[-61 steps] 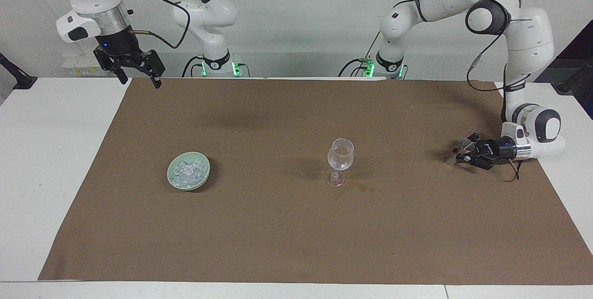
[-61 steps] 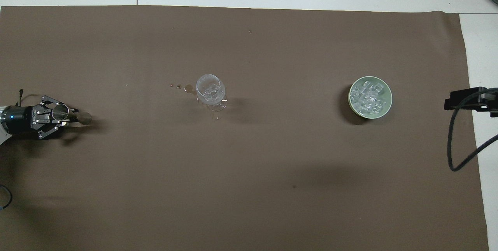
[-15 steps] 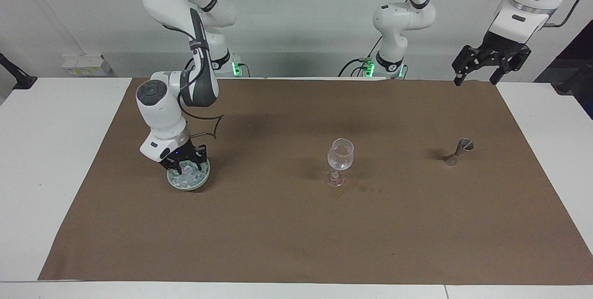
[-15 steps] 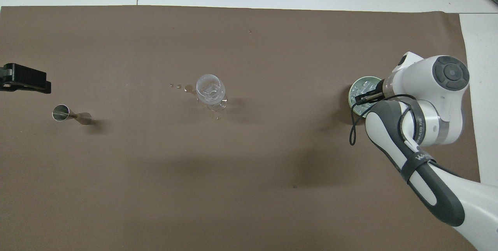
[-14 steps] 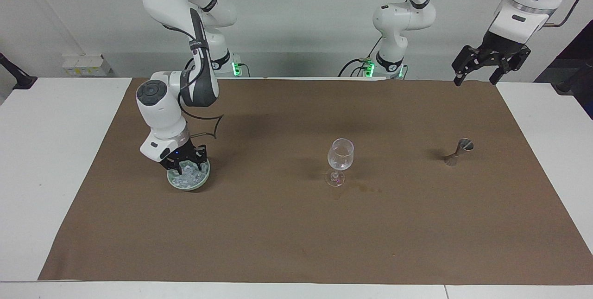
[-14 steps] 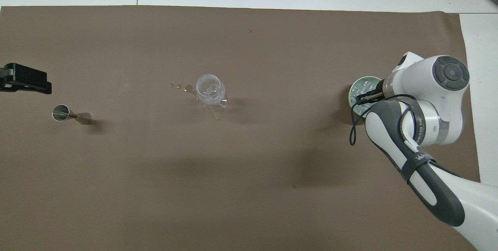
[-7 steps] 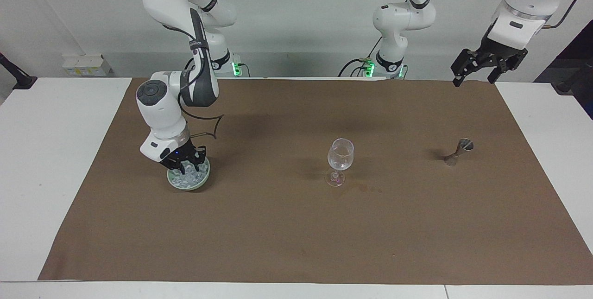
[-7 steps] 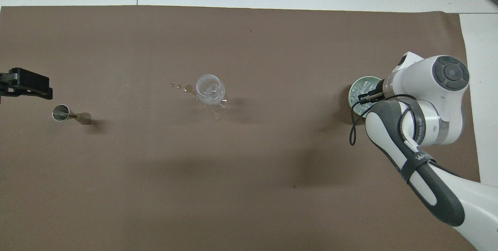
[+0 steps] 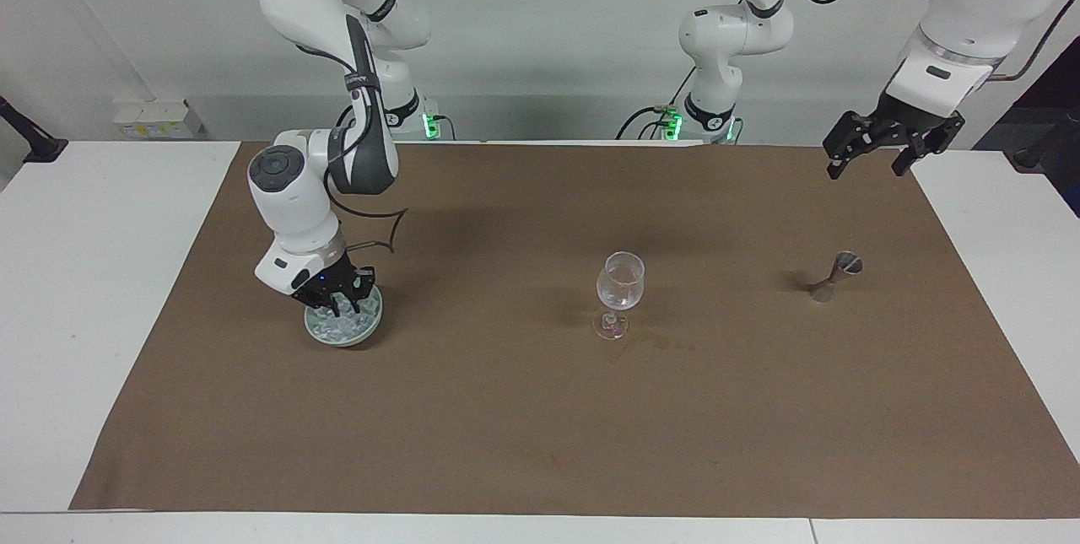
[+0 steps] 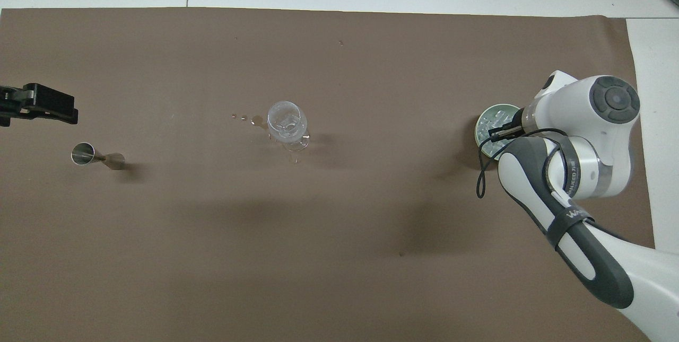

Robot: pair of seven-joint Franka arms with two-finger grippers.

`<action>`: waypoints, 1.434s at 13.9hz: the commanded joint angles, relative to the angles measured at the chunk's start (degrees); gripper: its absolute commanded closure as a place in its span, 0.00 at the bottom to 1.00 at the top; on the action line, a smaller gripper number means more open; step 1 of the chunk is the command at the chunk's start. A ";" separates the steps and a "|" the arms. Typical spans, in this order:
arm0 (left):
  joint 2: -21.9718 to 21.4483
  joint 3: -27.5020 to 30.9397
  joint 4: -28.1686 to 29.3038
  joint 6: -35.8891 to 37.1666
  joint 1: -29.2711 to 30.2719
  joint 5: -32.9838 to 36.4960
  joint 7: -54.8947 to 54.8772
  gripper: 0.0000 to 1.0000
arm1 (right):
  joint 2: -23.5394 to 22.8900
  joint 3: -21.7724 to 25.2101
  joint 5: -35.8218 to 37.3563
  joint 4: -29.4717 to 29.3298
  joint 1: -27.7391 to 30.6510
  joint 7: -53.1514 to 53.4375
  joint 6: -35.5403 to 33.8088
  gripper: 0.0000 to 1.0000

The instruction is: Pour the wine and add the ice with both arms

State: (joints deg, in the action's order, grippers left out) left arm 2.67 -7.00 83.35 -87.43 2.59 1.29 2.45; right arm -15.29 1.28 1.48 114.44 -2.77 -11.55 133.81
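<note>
Right gripper down in the ice bowl, left gripper raised and spread.

Taking the stemmed glass [image 9: 620, 282] at mid-tabletop as landmark: the left gripper [image 9: 872, 158] hung in the air toward the left arm's end of the brown mat [image 9: 540, 409], fingers apart and empty, above the mat about as far out from the robot's side as the glass. A metal jigger [image 9: 834, 274] lay beside the glass toward that end. Toward the right arm's end, the right gripper [image 9: 336, 304] was lowered into the pale green bowl [image 9: 371, 326], fingertips brought together amid the ice [image 9: 344, 325]; whether a chunk was pinched could not be told.
</note>
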 commanded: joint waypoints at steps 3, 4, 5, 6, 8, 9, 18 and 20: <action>-0.91 0.23 0.58 -2.22 -0.65 1.26 -3.33 0.00 | 1.40 -0.14 0.55 -3.08 0.30 0.21 -4.26 1.00; -1.00 0.14 0.58 -1.78 -0.83 1.26 -3.33 0.00 | 1.92 -0.05 0.37 -3.78 0.31 0.47 -5.48 1.00; -1.17 0.05 0.58 -1.60 -0.92 1.17 -3.24 0.00 | 2.28 -0.05 0.11 -4.66 0.22 0.56 -6.89 1.00; -1.35 -0.03 0.58 -1.51 -0.74 1.17 -3.42 0.00 | 2.89 -0.05 -0.16 -5.71 0.30 1.43 -8.47 1.00; -1.88 0.05 0.41 -0.20 -0.22 0.91 -3.42 0.00 | 4.12 -0.14 -0.16 -8.17 0.22 3.98 -12.59 1.00; -2.05 0.14 0.41 0.33 -0.13 0.82 -3.42 0.00 | 4.47 -0.14 -0.25 -9.23 0.22 4.77 -14.61 1.00; -1.53 0.40 0.32 -0.63 -0.04 1.08 -3.15 0.00 | 5.53 -11.81 -0.07 -17.85 0.13 27.24 -23.78 1.00; -1.53 0.40 0.32 -0.72 -0.12 0.99 -3.15 0.00 | 5.18 -17.34 0.10 -18.29 0.13 34.37 -23.51 1.00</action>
State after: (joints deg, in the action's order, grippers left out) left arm 1.39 -6.62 83.29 -87.85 2.57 1.29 -0.13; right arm -9.01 -12.18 1.31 97.79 -3.10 17.50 111.06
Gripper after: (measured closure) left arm 0.000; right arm 0.683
